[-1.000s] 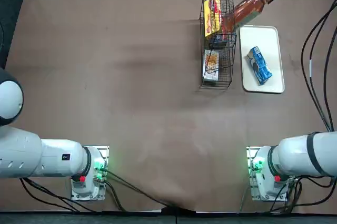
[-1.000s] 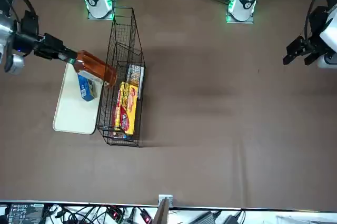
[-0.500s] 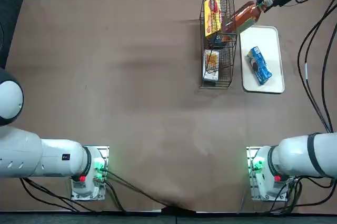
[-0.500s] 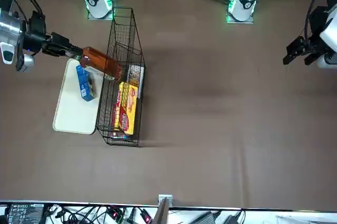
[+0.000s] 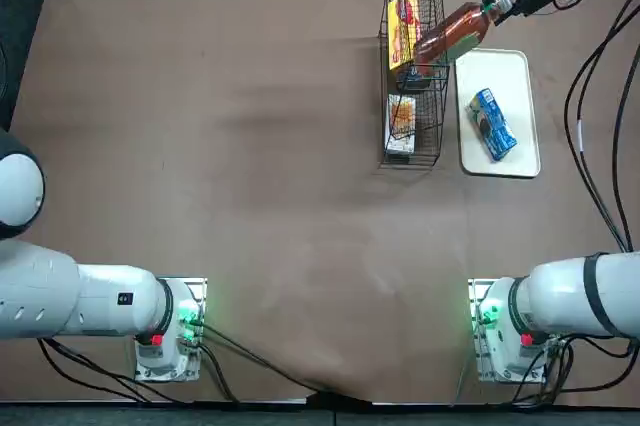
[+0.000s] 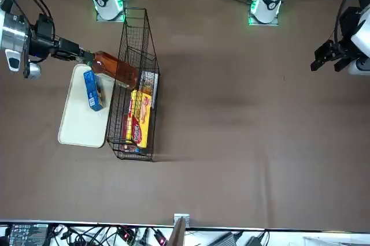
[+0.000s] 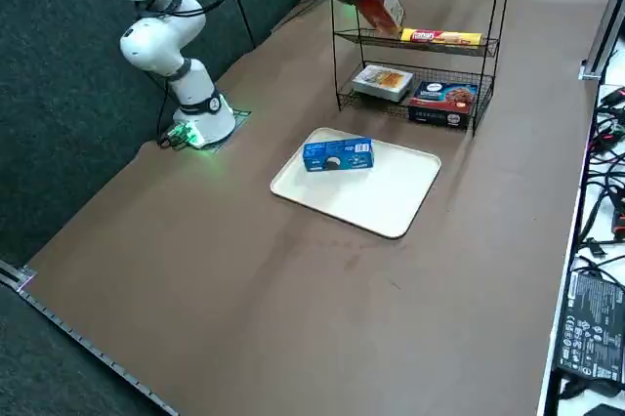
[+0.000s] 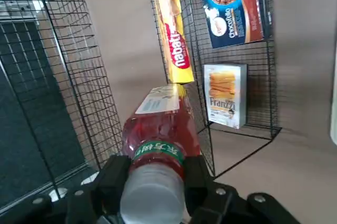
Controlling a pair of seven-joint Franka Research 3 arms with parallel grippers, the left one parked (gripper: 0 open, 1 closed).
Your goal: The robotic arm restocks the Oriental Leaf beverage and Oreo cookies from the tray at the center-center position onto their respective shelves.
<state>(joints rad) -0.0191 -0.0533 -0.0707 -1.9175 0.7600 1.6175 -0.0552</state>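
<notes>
- Right gripper [image 8: 158, 169] is at the open side of the rack [image 6: 127, 84], tray side, fingers closed around the bottle's neck just below the cap [image 8: 152, 195].
- Bottle [image 5: 452, 38] is tilted, base end inside the rack, neck end out past the tray side.
- Base sits at the level with the yellow pack [image 7: 441, 37], bottle next to that pack. Can't tell if it touches the shelf.
- Arm [image 5: 575, 296] reaches out from its base, past the tray, to the rack's near half.
- Oreo packet [image 7: 338, 154] lies on the tray [image 7: 381, 201], angled to its long edges. Nothing holds it.
- Tray is flat on the table, just beside the rack, on the robot's right.
- Bottom tier: white box [image 7: 382, 82] nearer the robot's bases, dark blue box [image 7: 442, 104] farther out.
</notes>
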